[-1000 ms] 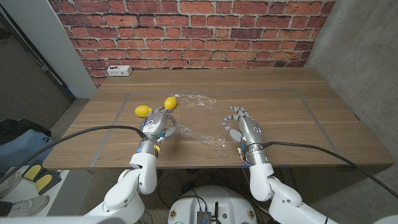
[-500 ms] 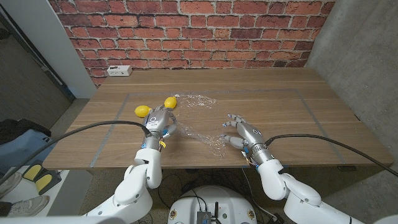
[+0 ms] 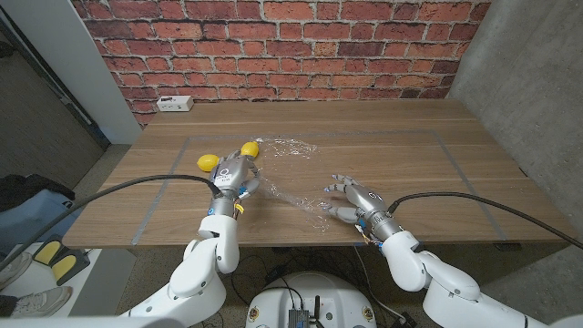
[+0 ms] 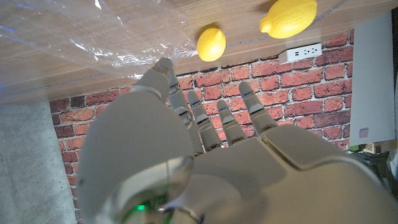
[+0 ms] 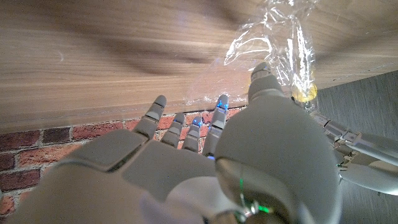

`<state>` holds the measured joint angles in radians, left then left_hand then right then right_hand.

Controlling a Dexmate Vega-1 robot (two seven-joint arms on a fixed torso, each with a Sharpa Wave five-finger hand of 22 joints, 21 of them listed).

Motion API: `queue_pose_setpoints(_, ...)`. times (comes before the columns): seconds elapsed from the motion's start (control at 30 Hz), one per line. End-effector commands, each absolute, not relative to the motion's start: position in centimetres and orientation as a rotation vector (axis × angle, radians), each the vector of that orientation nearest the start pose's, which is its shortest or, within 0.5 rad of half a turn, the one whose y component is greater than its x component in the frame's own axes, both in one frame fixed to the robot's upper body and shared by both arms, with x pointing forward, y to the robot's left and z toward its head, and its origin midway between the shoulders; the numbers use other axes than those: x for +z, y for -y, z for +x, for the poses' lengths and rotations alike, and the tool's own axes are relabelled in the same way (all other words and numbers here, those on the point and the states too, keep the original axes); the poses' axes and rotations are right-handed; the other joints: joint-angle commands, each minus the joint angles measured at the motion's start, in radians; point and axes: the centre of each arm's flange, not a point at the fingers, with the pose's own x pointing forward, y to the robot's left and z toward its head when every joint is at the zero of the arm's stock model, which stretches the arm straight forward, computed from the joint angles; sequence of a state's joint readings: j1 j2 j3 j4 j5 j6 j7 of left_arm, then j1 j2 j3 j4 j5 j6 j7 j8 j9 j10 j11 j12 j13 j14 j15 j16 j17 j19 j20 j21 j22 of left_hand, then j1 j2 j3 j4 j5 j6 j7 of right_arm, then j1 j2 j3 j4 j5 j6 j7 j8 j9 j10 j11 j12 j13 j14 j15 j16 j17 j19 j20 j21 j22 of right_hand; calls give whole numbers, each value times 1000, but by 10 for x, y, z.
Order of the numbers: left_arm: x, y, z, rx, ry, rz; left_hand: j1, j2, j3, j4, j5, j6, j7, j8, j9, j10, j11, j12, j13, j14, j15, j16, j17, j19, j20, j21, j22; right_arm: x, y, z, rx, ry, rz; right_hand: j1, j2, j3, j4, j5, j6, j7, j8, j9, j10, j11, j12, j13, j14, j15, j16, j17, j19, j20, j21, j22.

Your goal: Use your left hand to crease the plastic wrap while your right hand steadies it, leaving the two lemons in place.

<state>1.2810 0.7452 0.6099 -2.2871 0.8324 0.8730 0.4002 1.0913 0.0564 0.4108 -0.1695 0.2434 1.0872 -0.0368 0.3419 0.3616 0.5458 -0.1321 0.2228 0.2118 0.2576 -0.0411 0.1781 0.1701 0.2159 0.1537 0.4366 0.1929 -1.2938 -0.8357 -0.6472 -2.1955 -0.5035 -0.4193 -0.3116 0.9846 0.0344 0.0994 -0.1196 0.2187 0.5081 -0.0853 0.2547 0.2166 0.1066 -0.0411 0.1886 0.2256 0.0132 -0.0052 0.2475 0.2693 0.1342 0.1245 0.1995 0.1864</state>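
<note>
Looking down from the head view, the right hand [image 3: 353, 198] had lowered and turned toward the plastic wrap's [image 3: 290, 173] near edge since a second before, fingers spread, ready to steady it. The left hand [image 3: 233, 175] sat on the wrap's left part, grip unclear, beside both lemons [image 3: 250, 149]. In the left wrist view, fingers [image 4: 205, 118] stretched straight. No containers appeared.

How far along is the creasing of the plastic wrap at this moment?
Early stage. Already in place: both lemons lie on the table beside the plastic wrap. In hand: the left hand sits at the wrap's left end, and the right hand, fingers spread, sits at its crumpled right end. Whether either hand grips it is unclear. Left: no clean crease shows yet.
</note>
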Motion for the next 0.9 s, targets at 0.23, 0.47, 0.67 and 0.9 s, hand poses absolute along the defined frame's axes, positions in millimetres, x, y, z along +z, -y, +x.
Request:
queue_pose_setpoints(0.23, -67, -201, 456, 549, 655, 1223, 4, 4, 10, 1, 7, 79, 88, 2, 144, 4, 2, 5, 2, 9, -51, 8, 1, 14, 1, 10, 7, -154, 125, 466, 171, 584, -1065, -83, -6, -32, 32, 33, -87, 64, -44, 4, -50, 25, 5, 2, -47, 20, -15, 10, -62, 21, -9, 1)
queue_pose_setpoints(0.47, -67, -199, 454, 515, 673, 1217, 2, 6, 12, 2, 7, 78, 89, 3, 151, 3, 3, 5, 2, 9, -51, 8, 1, 15, 0, 10, 7, -151, 113, 463, 104, 621, -1037, -117, -7, -46, 46, 43, -147, 71, -62, 8, -83, 44, 4, 3, -67, 27, -19, 15, -93, 33, -10, 2)
queue_pose_setpoints(0.67, -63, -201, 449, 503, 701, 1170, 1, 6, 13, 2, 8, 81, 89, 5, 156, 4, 1, 5, 2, 10, -51, 8, 1, 15, -1, 11, 7, -153, 98, 463, 40, 676, -1041, -127, -11, -52, 50, 50, -177, 72, -68, 10, -95, 48, 5, 3, -73, 29, -20, 17, -108, 38, -10, 2)
queue_pose_setpoints(0.9, -62, -205, 446, 487, 711, 1112, 1, 5, 17, 1, 9, 82, 93, 7, 165, 8, 3, 6, 3, 13, -51, 8, 1, 17, 0, 12, 7, -157, 82, 469, 6, 742, -1055, -100, -9, -44, 33, 63, -161, 62, -52, 14, -73, 39, 19, 5, -55, 17, -14, 15, -108, 40, -3, 3)
